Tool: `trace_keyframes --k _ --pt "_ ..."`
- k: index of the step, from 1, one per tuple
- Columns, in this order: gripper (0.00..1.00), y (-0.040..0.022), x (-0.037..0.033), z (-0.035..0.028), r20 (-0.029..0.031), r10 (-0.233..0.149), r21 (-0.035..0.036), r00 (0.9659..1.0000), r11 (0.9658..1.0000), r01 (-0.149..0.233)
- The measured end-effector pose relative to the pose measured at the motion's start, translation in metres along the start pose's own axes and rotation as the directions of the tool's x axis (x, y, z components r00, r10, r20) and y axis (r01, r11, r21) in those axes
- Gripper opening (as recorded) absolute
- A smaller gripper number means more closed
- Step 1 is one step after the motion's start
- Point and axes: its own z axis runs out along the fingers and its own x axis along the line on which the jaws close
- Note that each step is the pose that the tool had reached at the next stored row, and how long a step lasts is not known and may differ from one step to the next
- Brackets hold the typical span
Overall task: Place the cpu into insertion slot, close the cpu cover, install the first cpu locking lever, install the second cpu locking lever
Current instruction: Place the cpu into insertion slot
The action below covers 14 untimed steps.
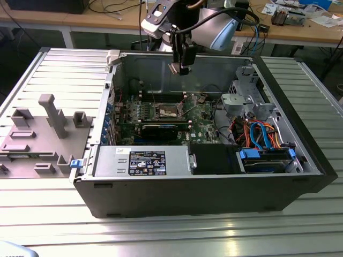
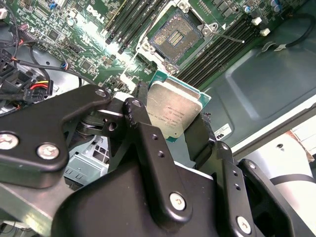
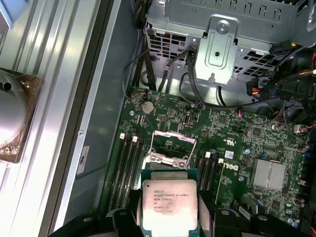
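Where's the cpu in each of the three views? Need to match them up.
Exterior view: the cpu is a small pale square in the gripper, held above the open case.
Second wrist view: the cpu is clamped in the gripper, metal top showing, clear of the board.
First wrist view: the cpu is gripped by its edges, nearest the camera.
Shared landmark: the insertion slot on the green motherboard.

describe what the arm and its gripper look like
The arm is a rounded silvery-grey tube with a pale blue joint cap, and black cables loop beside its wrist. A white and dark bracket sits at the wrist. The gripper is matte black: flat angular link bars joined at pivots, dotted with round silver screw heads, ending in two narrow black fingers.
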Motion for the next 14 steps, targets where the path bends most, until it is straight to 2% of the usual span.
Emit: trace_keyframes --k 14 --pt "0.55 0.0000 0.0000 0.0000 0.0010 0.011 -0.0002 0.9999 0.9999 -0.011"
